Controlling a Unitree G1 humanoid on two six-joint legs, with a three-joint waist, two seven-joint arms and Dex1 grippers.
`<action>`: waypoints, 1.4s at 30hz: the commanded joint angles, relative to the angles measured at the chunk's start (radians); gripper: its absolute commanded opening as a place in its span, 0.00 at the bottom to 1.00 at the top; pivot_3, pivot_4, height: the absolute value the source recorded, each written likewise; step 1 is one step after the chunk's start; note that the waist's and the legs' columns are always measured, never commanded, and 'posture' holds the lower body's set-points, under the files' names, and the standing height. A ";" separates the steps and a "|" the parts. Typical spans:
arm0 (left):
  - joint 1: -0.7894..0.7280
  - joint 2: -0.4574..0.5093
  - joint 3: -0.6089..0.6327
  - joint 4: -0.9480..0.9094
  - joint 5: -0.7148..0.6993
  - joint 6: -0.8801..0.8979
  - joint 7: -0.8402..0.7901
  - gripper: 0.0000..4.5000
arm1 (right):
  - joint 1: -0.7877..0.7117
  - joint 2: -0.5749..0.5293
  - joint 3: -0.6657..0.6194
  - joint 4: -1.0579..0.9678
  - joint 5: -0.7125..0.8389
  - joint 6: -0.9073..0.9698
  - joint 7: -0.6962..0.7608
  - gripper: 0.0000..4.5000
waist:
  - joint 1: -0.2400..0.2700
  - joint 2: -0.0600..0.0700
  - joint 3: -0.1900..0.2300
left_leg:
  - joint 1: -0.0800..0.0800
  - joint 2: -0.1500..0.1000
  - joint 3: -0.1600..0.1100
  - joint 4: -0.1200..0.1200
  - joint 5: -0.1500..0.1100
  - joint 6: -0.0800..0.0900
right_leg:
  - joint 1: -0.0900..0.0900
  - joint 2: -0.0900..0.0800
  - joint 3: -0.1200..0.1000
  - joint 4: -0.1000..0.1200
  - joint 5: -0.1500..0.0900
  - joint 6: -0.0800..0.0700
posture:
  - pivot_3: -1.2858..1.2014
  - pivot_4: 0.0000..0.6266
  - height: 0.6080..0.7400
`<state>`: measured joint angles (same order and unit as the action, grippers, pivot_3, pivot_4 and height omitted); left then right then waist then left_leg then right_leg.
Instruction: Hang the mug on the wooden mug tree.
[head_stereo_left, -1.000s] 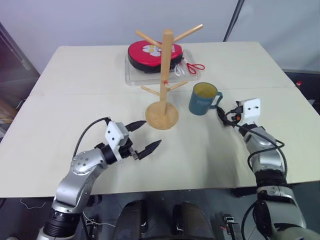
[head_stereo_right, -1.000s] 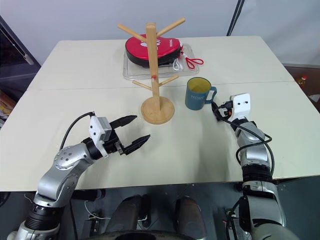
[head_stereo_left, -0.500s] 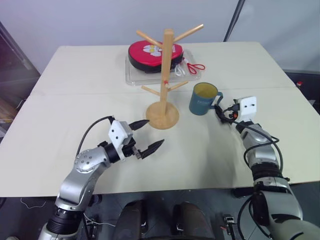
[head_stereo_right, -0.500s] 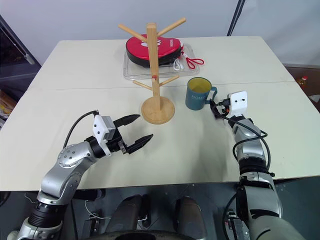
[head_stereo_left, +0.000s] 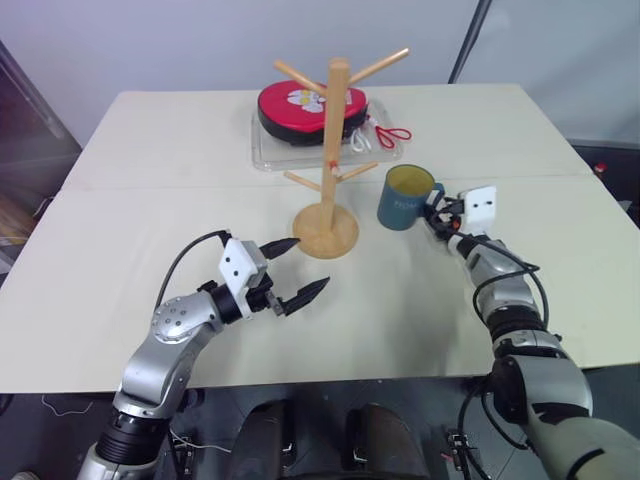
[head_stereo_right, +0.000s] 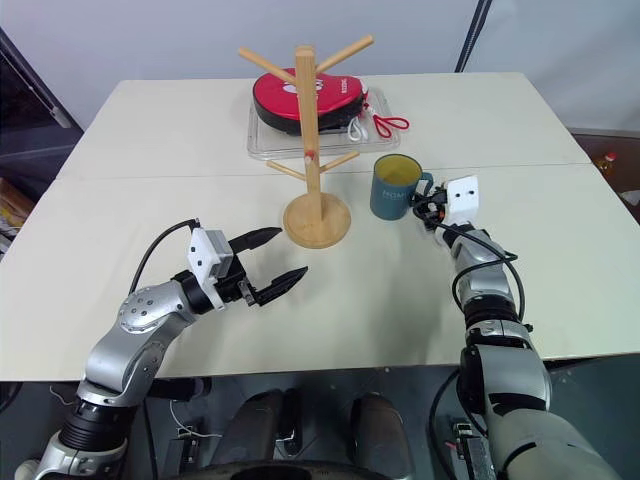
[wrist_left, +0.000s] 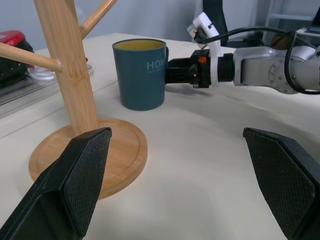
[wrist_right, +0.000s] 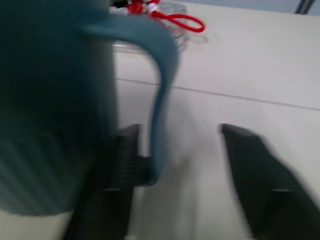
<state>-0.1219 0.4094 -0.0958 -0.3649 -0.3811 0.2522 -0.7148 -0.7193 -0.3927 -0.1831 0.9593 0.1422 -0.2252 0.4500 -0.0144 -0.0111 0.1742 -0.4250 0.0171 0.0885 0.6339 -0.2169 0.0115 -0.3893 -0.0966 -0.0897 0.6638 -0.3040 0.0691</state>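
The right gripper (head_stereo_right: 425, 203) reaches the handle side of the mug (head_stereo_right: 394, 187); the wooden mug tree (head_stereo_right: 313, 150) stands left of it. The left gripper (head_stereo_right: 278, 262), fingers spread, hovers before the tree's base

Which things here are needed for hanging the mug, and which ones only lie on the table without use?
Needed: the mug; the wooden mug tree; the right gripper, its fingers either side of the mug's handle.

Not needed: the red-and-black case; the clear tray under it; the red cord; the left gripper, open and holding nothing.
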 joint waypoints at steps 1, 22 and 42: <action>0.000 0.001 0.013 -0.022 0.003 -0.019 0.005 1.00 | -0.027 0.003 -0.016 -0.016 0.024 -0.023 0.029 0.07 | 0.000 0.000 0.000 | 0.000 0.000 0.000 0.000 0.000 0.000 | 0.000 0.000 0.000 0.000 0.000 0.000 | 0.52 0.24 1.00; -0.029 0.065 0.141 0.119 0.018 -0.115 -0.018 1.00 | 0.331 -0.231 0.263 -1.441 -0.222 0.522 0.185 0.01 | 0.004 0.003 0.002 | 0.000 0.003 -0.001 0.000 -0.003 0.004 | -0.001 0.001 0.000 0.000 0.000 0.000 | 0.52 0.24 1.00; -0.057 0.242 0.363 0.014 -0.221 0.016 -0.107 1.00 | -0.014 -0.164 0.462 -1.486 -0.396 0.899 0.206 0.01 | 0.002 0.002 0.002 | -0.001 0.001 -0.001 -0.001 -0.003 0.004 | -0.002 0.000 0.000 -0.001 0.000 0.000 | 0.52 0.24 1.00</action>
<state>-0.1669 0.6342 0.2316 -0.3078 -0.5787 0.2599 -0.8245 -0.6988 -0.5628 0.2830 -0.4784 -0.2509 0.6602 0.6543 -0.0124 -0.0095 0.1765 -0.4265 0.0176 0.0876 0.6334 -0.2198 0.0155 -0.3915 -0.0969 -0.0901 0.6630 -0.3040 0.0689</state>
